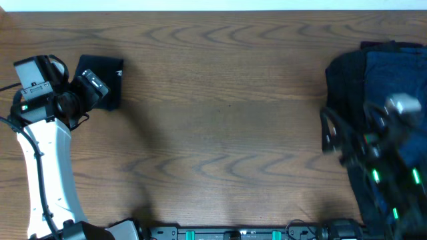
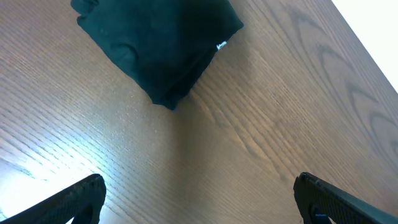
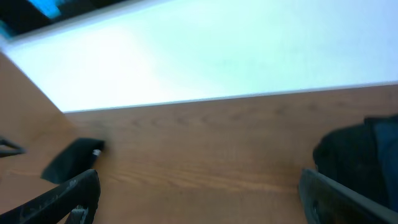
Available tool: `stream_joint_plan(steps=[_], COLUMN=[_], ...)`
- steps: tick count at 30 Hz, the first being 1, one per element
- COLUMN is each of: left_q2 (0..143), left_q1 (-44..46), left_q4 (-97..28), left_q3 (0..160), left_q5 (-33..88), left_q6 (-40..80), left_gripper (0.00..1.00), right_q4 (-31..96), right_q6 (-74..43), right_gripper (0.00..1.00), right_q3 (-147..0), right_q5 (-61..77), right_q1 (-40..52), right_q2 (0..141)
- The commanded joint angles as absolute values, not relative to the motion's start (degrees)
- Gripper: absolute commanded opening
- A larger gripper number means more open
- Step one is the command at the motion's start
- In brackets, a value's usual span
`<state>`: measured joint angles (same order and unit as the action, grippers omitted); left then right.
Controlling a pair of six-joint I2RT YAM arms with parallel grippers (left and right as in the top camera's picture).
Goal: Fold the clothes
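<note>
A wood-grain surface (image 1: 220, 120) is seen from above, with two robot arms reaching in from its near side. A folded black garment (image 1: 110, 67) lies flat at the far left of the surface, with a small white label (image 2: 221, 45) showing at one edge.

The left pincer (image 1: 95, 85) hangs just beside this garment, on its near-left side. Its jaws are spread wide and grip nothing. In its own wrist view both dark fingertips (image 2: 81, 196) stand over bare wood, short of the garment's nearest corner.

Well apart from the folded garment, at the opposite right edge, sits a loose pile (image 1: 380, 73) of black and navy clothes. The right pincer (image 1: 337, 143) is blurred in the overhead view. It is above the side of the pile that faces the folded garment, jaws wide apart and empty.
</note>
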<state>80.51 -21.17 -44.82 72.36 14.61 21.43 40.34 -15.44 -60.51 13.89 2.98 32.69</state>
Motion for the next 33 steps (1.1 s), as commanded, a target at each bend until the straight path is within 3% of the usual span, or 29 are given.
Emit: stream_joint_plan(steps=[1, 8, 17, 33], left_q2=[80.9, 80.9, 80.9, 80.9], left_q1=[-21.2, -21.2, -21.2, -21.2], left_q4=[-44.9, -44.9, -44.9, -45.0], left_q3=[72.5, 72.5, 72.5, 72.5], left_q5=[14.5, 14.5, 14.5, 14.5], left_q6=[21.7, 21.7, 21.7, 21.7], left_gripper=[0.98, 0.98, 0.98, 0.98], right_q4=[43.7, 51.2, 50.8, 24.1], right_q6=[-14.9, -14.8, -14.1, -14.1], right_gripper=[0.99, 0.99, 0.99, 0.99], right_q3=[-60.7, -59.1, -49.1, -22.7], right_q5=[13.7, 13.6, 13.7, 9.2], right_q1=[3.7, 3.7, 4.5, 5.5], right_q2=[25.5, 12.5, 4.8, 0.3])
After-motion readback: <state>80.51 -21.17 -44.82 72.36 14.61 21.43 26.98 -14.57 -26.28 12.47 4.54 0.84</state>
